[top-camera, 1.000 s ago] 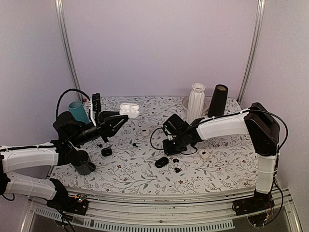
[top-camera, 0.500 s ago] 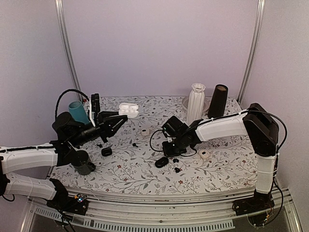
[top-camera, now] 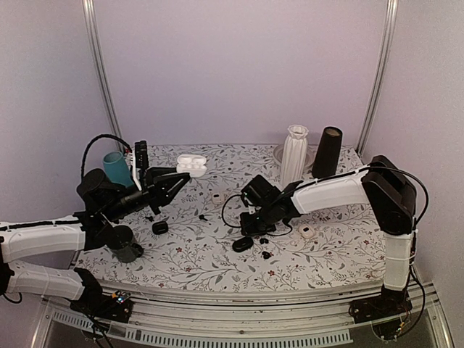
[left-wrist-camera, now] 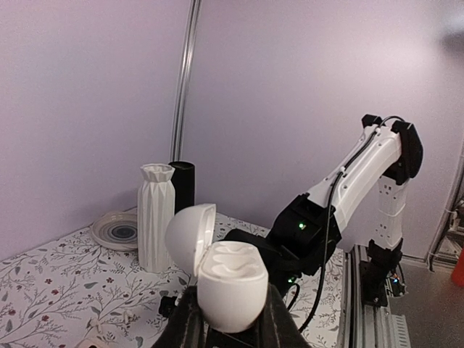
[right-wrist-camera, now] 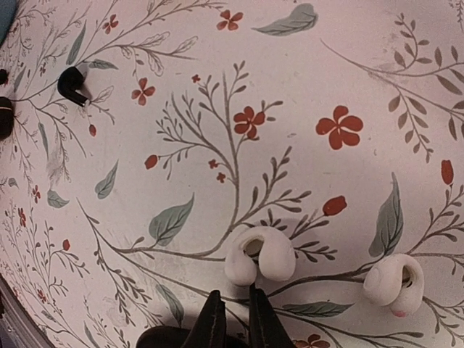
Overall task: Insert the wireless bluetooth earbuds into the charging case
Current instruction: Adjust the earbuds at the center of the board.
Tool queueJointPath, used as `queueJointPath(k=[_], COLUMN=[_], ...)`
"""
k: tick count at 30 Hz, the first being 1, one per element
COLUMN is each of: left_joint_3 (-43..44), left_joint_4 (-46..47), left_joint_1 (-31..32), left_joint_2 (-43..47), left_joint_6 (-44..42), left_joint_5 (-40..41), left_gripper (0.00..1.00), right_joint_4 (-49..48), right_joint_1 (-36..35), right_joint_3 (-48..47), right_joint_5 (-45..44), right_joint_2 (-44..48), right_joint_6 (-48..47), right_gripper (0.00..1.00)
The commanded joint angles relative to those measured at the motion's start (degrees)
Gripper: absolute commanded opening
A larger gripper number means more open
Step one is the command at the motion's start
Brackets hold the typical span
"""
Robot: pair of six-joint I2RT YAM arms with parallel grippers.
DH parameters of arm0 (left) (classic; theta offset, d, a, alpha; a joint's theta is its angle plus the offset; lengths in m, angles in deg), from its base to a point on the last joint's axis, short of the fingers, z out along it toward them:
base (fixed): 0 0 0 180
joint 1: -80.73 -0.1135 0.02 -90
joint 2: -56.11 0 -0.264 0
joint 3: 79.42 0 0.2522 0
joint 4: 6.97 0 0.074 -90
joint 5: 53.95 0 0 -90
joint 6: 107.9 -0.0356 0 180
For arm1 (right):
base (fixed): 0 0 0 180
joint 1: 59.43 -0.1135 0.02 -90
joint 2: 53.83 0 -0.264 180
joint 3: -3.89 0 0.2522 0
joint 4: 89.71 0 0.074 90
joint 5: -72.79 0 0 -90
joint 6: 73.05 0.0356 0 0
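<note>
I see the charging case as smooth, satin white plastic; the floral table cover looks matt; the ribbed vase matt white.

Obstacles I log: ribbed white vase and tall black cylinder, far right; open passage over floral-print worktop, near centre.

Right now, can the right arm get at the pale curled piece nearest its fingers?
Probably yes: the right gripper sits just short of the pale curled piece with bare cloth between, though its shut jaws would need opening first.
</note>
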Motion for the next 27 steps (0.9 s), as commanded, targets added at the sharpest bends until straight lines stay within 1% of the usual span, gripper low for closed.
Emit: queueJointPath(k=[1,5,9,14,16,19,23,24,27], left_joint_3=[-0.8,-1.6,-1.8,-2.1,-2.3,-2.4,-2.8,-2.8,-2.9], left_joint_4=[1.0,1.6,1.3,1.4,1.7,1.6,1.5,1.5,1.6], left_joint_1=[-0.6,-0.6,-0.7,-0.8,-0.8,-0.9,-1.1,-1.1,-1.2], left_joint_2=[0.9,1.5,2.1,2.2,2.3,2.8,3.2,3.2,3.3], left_joint_6=[0.0,0.2,-0.4,-0.2,-0.2,-0.3,-0.4,-0.4,-0.2], left_joint_5=[1.0,1.0,1.0,0.9,0.8,0.8,1.0,1.0,1.2], left_gripper=[0.0,0.0,0.0,0.0,0.0,0.0,0.0,0.0,0.0], right_joint_4=[-3.0,-3.0,-3.3,-3.9,-3.9,-3.8,-3.6,-3.6,-3.2], right_joint_1=[-0.4,0.2,1.4,1.7,1.8,2.2,4.5,5.2,6.7], right_joint_3=[-2.4,-3.7,-4.7,-6.0,-6.5,-6.7,-6.2,-6.2,-6.4], right_joint_5=[0.4,-1.1,-0.6,0.8,1.7,3.3,5.2,5.9,7.4], right_joint_2=[-1.8,-2.3,-3.0,-1.8,-1.0,0.2,1.3,1.3,0.6], right_joint_6=[2.5,3.3,4.2,3.7,2.6,0.5,-3.1,-4.2,-7.6], right_gripper=[0.13,0.13,0.13,0.13,0.14,0.17,0.18,0.22,0.23])
